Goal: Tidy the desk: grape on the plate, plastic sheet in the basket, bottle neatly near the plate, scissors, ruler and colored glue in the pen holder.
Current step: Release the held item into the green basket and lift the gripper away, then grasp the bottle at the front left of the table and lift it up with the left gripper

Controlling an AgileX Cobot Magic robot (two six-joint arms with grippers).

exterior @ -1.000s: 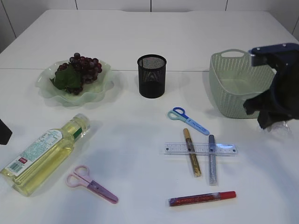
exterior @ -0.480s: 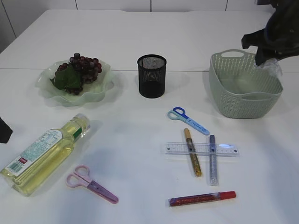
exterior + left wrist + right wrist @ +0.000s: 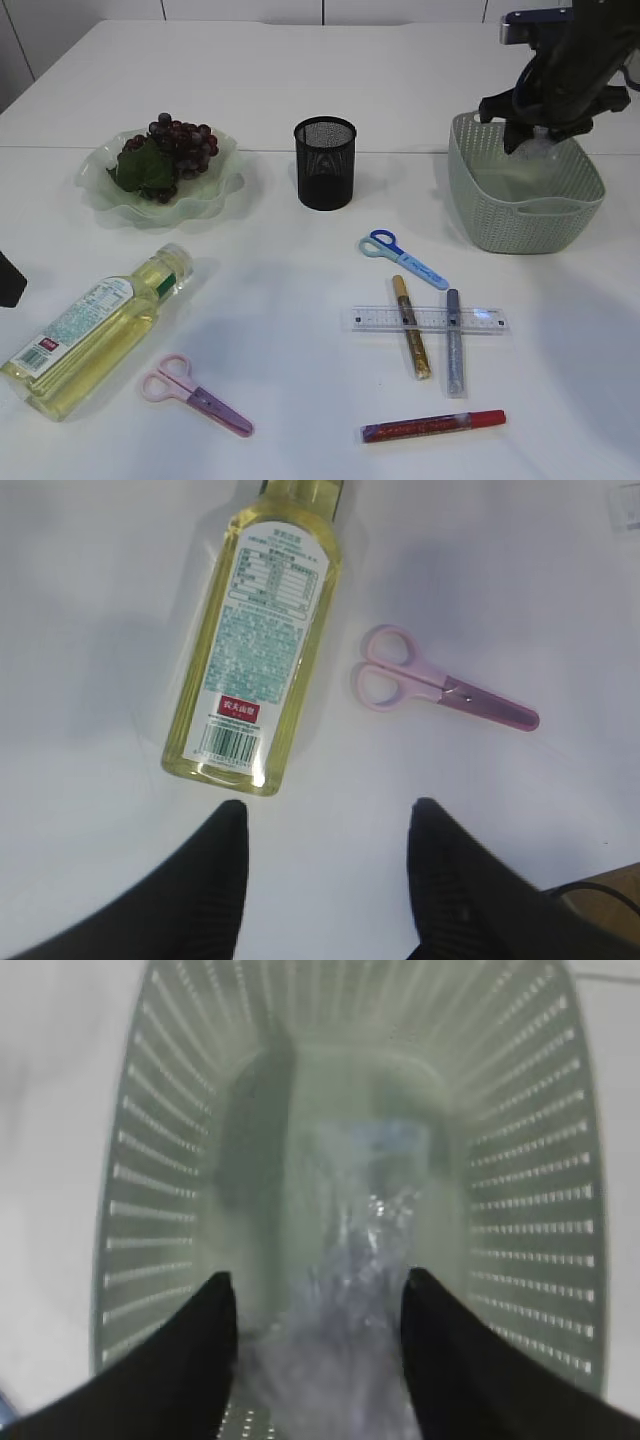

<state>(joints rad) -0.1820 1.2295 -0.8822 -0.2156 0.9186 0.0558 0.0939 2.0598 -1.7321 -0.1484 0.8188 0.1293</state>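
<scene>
So we're on the plastic sheet step: right gripper (image 3: 315,1305) hangs over the basket (image 3: 470,185) at far right, jaws apart, the plastic sheet (image 3: 350,1260) dangling between them into it. Whether it's let go, can't tell. Next call: pull clear.

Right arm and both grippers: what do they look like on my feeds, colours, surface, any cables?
The right arm is black with a dark blue-grey housing at its top. The right gripper has two black, tapering jaws, blurred in the wrist view. The left gripper has matching black jaws with fine ribbed texture. A thin black cable runs at the lower right of the left wrist view. No markings are visible.
</scene>
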